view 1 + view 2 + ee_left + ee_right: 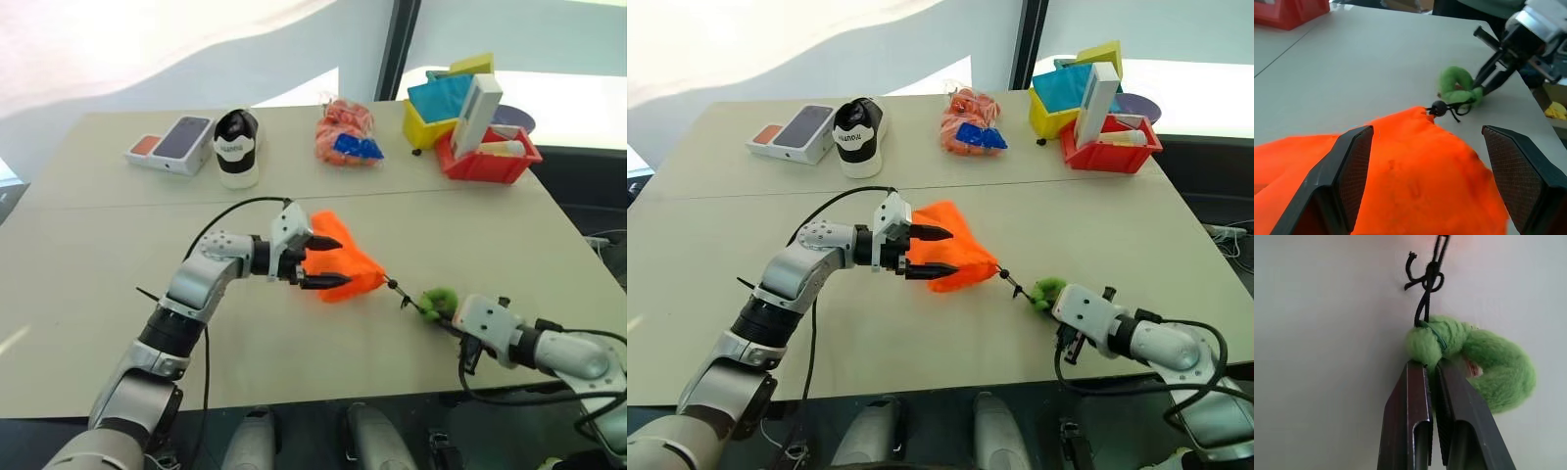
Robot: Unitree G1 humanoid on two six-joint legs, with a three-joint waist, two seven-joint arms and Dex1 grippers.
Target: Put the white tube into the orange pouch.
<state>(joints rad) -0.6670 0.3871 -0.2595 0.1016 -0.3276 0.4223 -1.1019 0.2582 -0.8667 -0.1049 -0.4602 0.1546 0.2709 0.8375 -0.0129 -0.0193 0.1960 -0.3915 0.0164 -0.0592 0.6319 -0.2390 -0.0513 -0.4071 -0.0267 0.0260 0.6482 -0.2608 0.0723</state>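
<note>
two grippers: left gripper point(324, 262) spread above orange pouch point(355, 266); right gripper point(1431, 366) pinching green ring point(1484, 364).

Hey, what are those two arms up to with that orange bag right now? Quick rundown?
Left gripper open, above the orange pouch. Right gripper shut on the green ring at the cord's end. White tube lies in the red bin. Nothing in the way.

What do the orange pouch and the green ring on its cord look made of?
Orange pouch: thin woven fabric, matte; it creases and lies beneath the left gripper fingers. Green ring: fuzzy, felt-like or woolly, soft matte nap, likely wrapped fibre. Cord: thin black elastic-looking string, knotted.
</note>
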